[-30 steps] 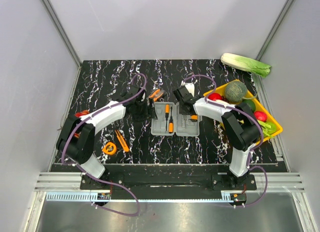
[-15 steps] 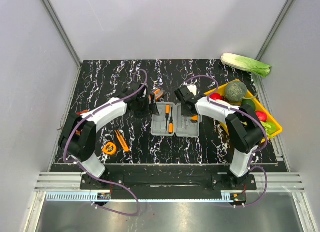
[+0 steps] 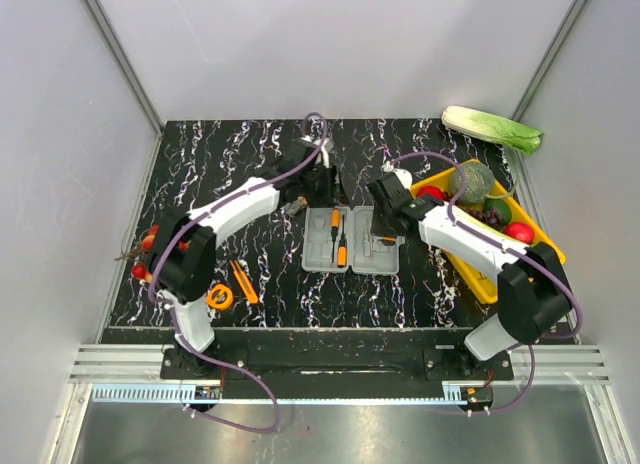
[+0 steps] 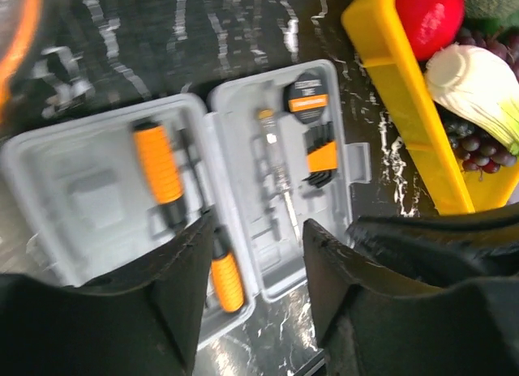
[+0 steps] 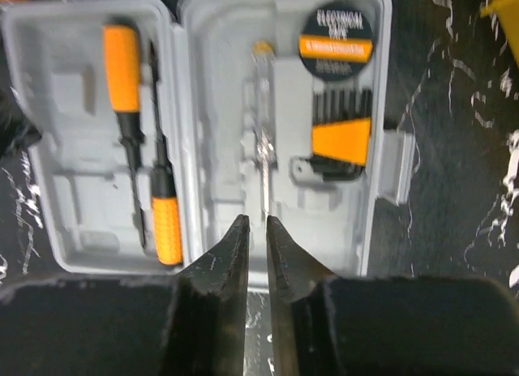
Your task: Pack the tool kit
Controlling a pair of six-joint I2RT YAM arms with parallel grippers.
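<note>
"Where the tabletop [image 3: 400, 284] runs closest to the arm bases, what lies loose?"

"An orange tape measure [image 3: 219, 297] with a long orange tool [image 3: 243, 281] just beside it. Both are left of the case and well apart from it."

"And the case itself?"

"The grey case [image 3: 318, 252] lies open and flat in the middle of the tabletop. Its left half holds two orange-and-black screwdrivers [image 5: 122, 60]. Its right half holds a thin tester [image 5: 261, 141], a black tape roll [image 5: 336, 32] and an orange-clipped key set [image 5: 340, 141]."

"The grippers?"

"The right gripper [image 5: 253, 222] hangs over the right half, its fingers nearly together with a narrow slit between them and nothing in it. The left gripper [image 4: 255, 238] is above the case's far edge, fingers apart and empty."

"Farther off?"

"A yellow tray [image 3: 552, 252] of vegetables sits to the right, near the case. A pale cabbage [image 3: 492, 129] lies at the far right corner."
</note>
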